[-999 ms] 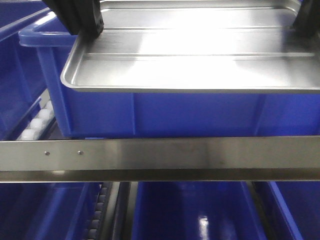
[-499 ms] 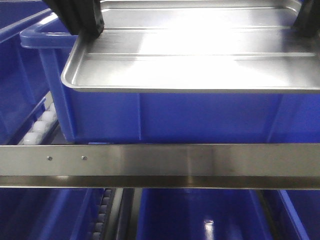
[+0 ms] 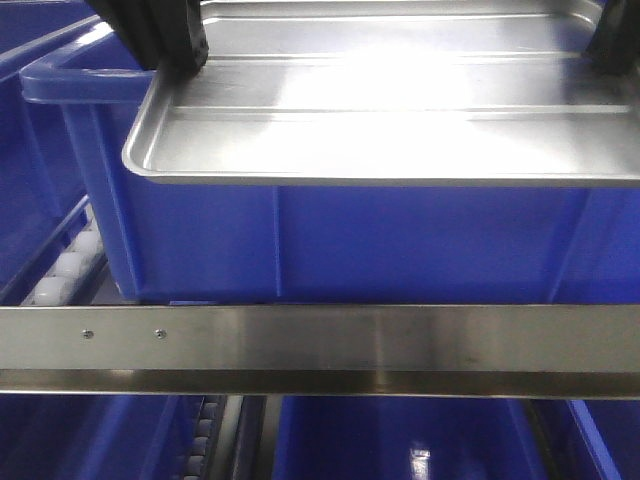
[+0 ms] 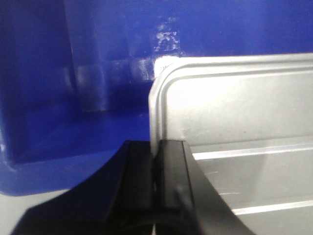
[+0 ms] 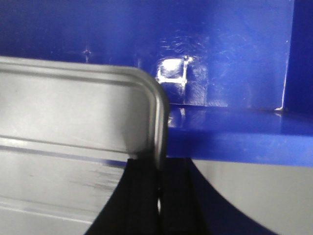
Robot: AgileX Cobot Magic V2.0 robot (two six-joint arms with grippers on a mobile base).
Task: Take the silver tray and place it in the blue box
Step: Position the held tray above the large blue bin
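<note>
Left gripper (image 4: 156,149), right gripper (image 5: 159,169) clamp silver tray (image 3: 380,140) — above blue box (image 3: 350,245)

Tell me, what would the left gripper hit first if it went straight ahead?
Probably the inside of the box. The left gripper, shut on the rim of the tray, points into that blue hollow. The depth is too unclear to tell whether wall or floor comes first.

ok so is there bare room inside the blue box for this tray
Seemingly yes: in the wrist views the blue box shows only bare blue inside past both tray corners. Crowded spots: the tray's two ends, clamped by the left gripper and right gripper, and the metal rail fronting the box.
</note>
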